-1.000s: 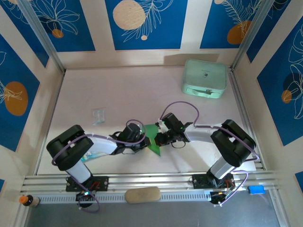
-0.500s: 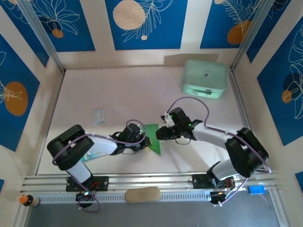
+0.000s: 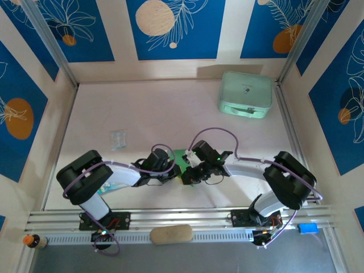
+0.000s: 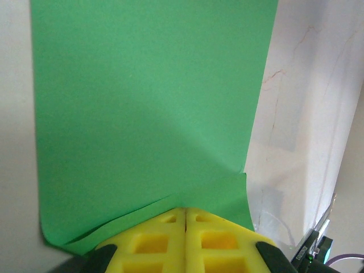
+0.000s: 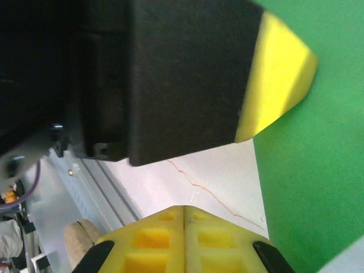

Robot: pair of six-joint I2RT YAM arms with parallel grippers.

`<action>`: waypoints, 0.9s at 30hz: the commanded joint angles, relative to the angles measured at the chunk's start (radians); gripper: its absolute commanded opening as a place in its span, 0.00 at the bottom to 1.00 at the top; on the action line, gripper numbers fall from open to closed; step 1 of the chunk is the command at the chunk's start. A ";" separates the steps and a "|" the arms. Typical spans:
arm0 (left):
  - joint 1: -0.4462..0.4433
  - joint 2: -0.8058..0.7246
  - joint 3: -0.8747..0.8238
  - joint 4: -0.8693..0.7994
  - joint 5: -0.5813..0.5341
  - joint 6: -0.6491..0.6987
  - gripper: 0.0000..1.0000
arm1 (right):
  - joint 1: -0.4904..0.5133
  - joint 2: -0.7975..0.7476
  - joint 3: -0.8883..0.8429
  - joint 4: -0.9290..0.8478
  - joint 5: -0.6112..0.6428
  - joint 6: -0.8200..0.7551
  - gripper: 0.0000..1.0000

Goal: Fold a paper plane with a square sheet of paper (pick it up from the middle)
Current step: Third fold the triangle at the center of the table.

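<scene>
Top external: pale tabletop (image 3: 153, 114) between blue floral wall panels (image 3: 193, 34)

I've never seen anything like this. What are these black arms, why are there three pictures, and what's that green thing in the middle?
Two robot arms are bolted to a table, each ending in a two-finger gripper. The wide picture looks down from above; the other two come from cameras on the wrists, showing yellow fingers up close. The left gripper is shut on a green sheet of paper. The right gripper is shut too, beside the paper, seemingly holding nothing. A mint-green case and a small clear packet lie farther off.
</scene>
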State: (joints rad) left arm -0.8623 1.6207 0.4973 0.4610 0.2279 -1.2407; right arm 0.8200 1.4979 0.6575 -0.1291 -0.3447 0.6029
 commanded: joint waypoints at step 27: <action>-0.008 -0.001 -0.026 -0.061 -0.029 0.000 0.00 | 0.005 0.016 -0.063 -0.003 0.044 0.042 0.05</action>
State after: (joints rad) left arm -0.8623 1.6180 0.4953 0.4603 0.2272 -1.2407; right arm 0.8307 1.5501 0.6254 -0.1314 -0.2775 0.6113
